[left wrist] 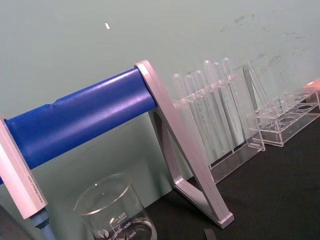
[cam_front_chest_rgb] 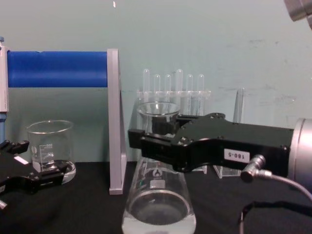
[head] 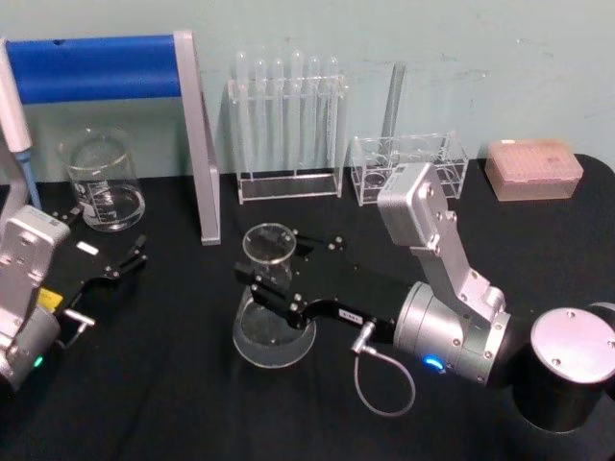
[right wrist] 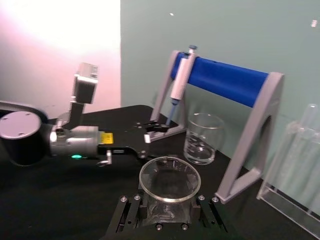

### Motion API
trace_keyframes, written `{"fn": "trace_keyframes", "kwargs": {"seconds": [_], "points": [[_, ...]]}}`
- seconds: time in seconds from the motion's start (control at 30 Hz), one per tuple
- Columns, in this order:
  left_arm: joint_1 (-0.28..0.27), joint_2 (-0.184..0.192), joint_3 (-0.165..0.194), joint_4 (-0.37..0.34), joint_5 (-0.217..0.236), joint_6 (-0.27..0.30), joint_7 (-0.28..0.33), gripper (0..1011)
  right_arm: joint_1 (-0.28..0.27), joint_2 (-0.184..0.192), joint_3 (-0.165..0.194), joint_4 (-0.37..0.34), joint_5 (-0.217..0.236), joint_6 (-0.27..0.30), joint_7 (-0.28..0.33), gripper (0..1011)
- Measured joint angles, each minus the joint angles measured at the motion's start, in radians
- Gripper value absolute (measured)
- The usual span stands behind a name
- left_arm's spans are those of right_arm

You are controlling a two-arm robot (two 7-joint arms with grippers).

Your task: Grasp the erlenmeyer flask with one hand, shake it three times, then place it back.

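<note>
Noted erlenmeyer flask (head: pixel 274 331) upright, in front of the blue-bar stand (head: pixel 197 144), nearer the robot than the stand's grey leg. Found right tool (head: pixel 269 257) reaching in from the robot's right, level with the flask neck, black fingers (cam_front_chest_rgb: pixel 161 146) on either side of it just under the flared rim. Logged tool as pinching the neck: glass seated between the two pads in the right wrist view, rim (right wrist: pixel 170 177) showing above them. Read "180-5" on the tool's white label. Saw the wide base held up, a little clear of the tabletop (head: pixel 173 403). Recorded a little clear liquid in the bottom.

Noted left tool (head: pixel 96 240) well apart from the flask, parked low in front of the stand's blue bar, fingers spread, nothing between them.

Surface: black tabletop. Found glass beaker (head: pixel 101 182) under the blue bar, pipette (head: pixel 14 115) hanging at the bar's far-left end. Found test tube rack (head: pixel 288 125) with upright tubes just beside the stand's leg, on the side away from the bar; beyond it a low clear rack (head: pixel 408 168), then a pink tip box (head: pixel 533 168).

Room: plain pale green wall (head: pixel 432 38) directly behind the stand.
</note>
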Motion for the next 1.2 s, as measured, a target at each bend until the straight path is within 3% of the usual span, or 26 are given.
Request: {"fn": "trace_keyframes", "kwargs": {"seconds": [0.17, 0.37, 1.2], "points": [[0.000, 0.000, 0.000, 0.000, 0.000, 0.000, 0.000, 1001, 0.004, 0.009, -0.008, -0.003, 0.005, -0.007, 0.023, 449], [0.000, 0.000, 0.000, 0.000, 0.000, 0.000, 0.000, 1001, 0.016, 0.001, 0.001, 0.016, 0.002, -0.012, 0.006, 449], [0.000, 0.000, 0.000, 0.000, 0.000, 0.000, 0.000, 1001, 0.053, -0.115, 0.178, 0.153, -0.102, -0.003, -0.236, 450]]}}
